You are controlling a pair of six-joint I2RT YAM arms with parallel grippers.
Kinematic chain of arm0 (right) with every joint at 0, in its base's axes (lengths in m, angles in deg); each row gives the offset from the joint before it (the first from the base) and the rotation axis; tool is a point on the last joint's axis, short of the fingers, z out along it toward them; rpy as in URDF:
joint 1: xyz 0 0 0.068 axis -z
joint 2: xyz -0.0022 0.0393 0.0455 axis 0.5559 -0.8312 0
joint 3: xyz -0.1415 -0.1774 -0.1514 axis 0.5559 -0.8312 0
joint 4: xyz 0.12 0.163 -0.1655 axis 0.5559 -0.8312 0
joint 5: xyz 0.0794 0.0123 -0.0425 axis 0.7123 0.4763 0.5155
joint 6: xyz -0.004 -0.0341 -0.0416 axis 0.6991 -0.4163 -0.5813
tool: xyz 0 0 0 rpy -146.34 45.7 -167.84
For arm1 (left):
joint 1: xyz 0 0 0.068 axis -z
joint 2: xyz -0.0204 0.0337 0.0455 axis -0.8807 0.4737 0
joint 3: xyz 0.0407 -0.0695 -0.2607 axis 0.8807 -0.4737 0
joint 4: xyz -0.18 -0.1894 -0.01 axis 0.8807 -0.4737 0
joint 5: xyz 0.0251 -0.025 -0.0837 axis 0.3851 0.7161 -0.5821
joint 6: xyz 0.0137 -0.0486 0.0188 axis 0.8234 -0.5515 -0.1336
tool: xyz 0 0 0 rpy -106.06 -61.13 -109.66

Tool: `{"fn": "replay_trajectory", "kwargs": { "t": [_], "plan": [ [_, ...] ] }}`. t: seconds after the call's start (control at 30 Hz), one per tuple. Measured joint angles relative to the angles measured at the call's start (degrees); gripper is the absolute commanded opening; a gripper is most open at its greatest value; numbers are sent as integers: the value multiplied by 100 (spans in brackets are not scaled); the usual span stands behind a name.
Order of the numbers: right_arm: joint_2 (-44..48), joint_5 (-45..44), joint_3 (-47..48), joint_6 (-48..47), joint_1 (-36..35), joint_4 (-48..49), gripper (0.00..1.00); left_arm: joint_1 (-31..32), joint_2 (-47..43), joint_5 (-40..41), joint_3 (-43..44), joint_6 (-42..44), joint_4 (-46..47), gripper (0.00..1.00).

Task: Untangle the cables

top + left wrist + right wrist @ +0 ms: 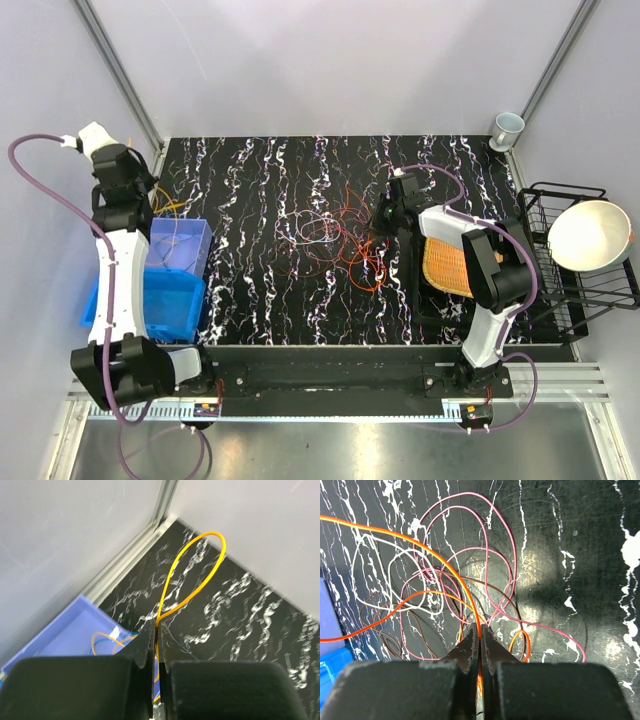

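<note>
Your left end effector [155,627] has its 2 fingers pressed together on a yellow cable [214,533], which rises from the pinch in 1 tall loop toward the upper middle of the left wrist view. This end effector sits by the blue bin [60,635] at the left edge of the table [250,165], and a thin orange loop lies inside that bin.

Your right end effector [480,635] is clamped too, pinching an orange cable [395,534] that arcs away to the upper left of the right wrist view. Beneath it the cables [335,235] lie in loose overlapping loops of pink, white, brown and orange. In the top view they spread across the middle of the table, just left of the right end effector and well apart from the bin.
</note>
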State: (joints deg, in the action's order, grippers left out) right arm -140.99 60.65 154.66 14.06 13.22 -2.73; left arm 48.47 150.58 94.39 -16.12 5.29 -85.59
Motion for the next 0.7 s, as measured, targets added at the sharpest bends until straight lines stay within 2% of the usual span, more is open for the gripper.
{"fn": "replay_trajectory", "kwargs": {
  "t": [0.2,0.4,0.7],
  "plan": [
    [-74,125,0,2,0,28,0,-210,286,68,-492,-155,-4,0],
    [-94,136,0,2,2,31,0,-501,697,238,-496,-352,-144,0],
    [-94,138,0,4,11,33,0,-527,1130,160,-494,-367,-142,0]
  ]
}}
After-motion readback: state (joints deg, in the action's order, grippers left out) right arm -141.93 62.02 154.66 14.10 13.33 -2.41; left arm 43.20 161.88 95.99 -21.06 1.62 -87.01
